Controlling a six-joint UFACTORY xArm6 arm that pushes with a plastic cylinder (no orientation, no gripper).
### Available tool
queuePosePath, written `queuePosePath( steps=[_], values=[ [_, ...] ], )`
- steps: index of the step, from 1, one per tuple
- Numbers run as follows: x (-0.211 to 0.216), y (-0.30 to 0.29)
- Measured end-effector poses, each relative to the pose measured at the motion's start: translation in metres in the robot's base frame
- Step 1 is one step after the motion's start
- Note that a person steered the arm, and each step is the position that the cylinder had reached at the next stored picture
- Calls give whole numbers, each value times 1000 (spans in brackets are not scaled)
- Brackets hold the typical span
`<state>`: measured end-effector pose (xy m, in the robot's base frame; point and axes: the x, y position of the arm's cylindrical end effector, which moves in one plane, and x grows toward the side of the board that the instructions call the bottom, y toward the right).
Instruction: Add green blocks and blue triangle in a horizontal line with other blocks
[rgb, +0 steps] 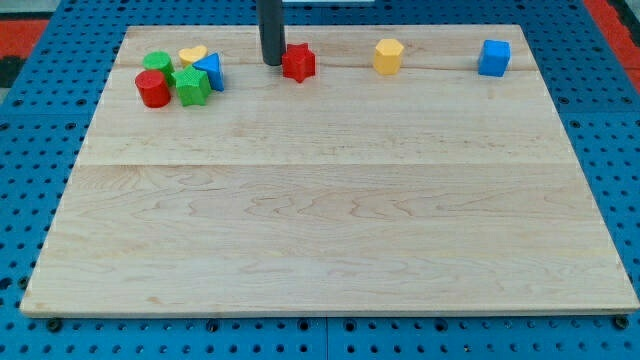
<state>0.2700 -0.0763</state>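
Observation:
A cluster sits at the board's top left: a green cylinder-like block (157, 63), a green star block (192, 87), a blue triangle (211, 71), a yellow heart block (192, 55) and a red cylinder (152, 89), all close together or touching. Along the top, a red star (298, 63), a yellow hexagon (388, 56) and a blue cube (494, 58) stand spaced in a rough horizontal row. My tip (272, 63) rests on the board just left of the red star, very near it, and to the right of the cluster.
The wooden board (330, 200) lies on a blue perforated table (30, 150). The board's top edge runs just behind the row of blocks.

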Motion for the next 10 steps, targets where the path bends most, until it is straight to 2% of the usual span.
queuePosePath(
  steps=[1,3,4,5,6,7,8,10],
  values=[
    [36,-13],
    [44,-31],
    [66,-28],
    [84,-74],
    [72,-112],
    [34,-112],
    [18,-108],
    [22,-50]
  ],
)
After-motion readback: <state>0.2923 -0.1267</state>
